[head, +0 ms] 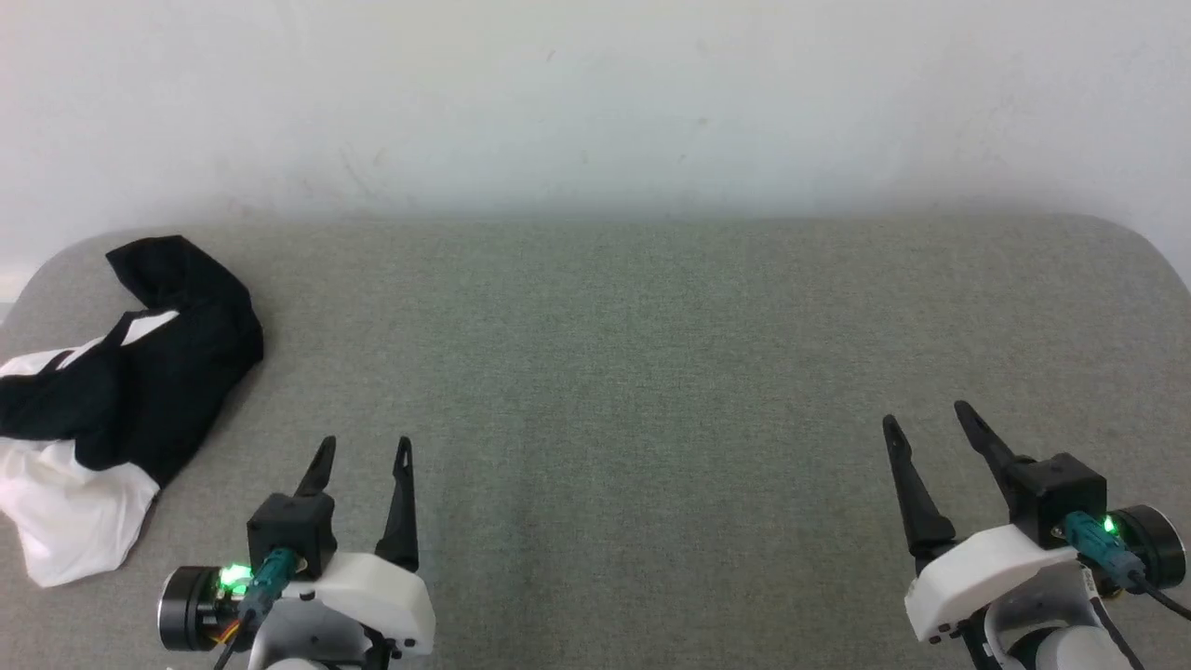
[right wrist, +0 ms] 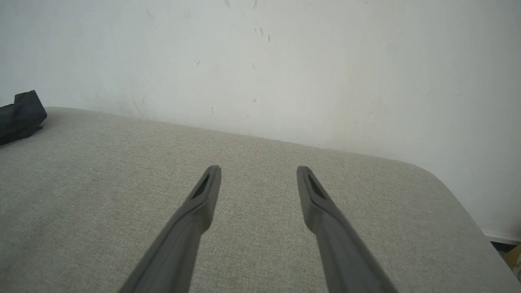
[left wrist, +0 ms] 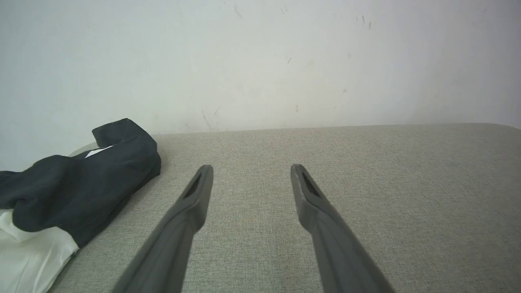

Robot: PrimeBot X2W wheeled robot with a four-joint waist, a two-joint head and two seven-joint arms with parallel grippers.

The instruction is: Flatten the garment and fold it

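The garment [head: 121, 400] lies crumpled at the far left of the grey cloth-covered table [head: 633, 354], black cloth heaped over a white part that hangs toward the left edge. It shows at the left of the left wrist view as the garment [left wrist: 81, 187], and a black corner of the garment [right wrist: 20, 116] peeks in at the right wrist view's left edge. My left gripper [head: 366, 447] stands open and empty just right of the heap, apart from it. Far off at the lower right, my right gripper [head: 926, 414] is open with nothing between its fingers.
A pale wall [head: 595, 102] rises directly behind the table. The table's corners are rounded; its right edge [right wrist: 468, 211] drops off near the right gripper, and its left edge runs beside the heap.
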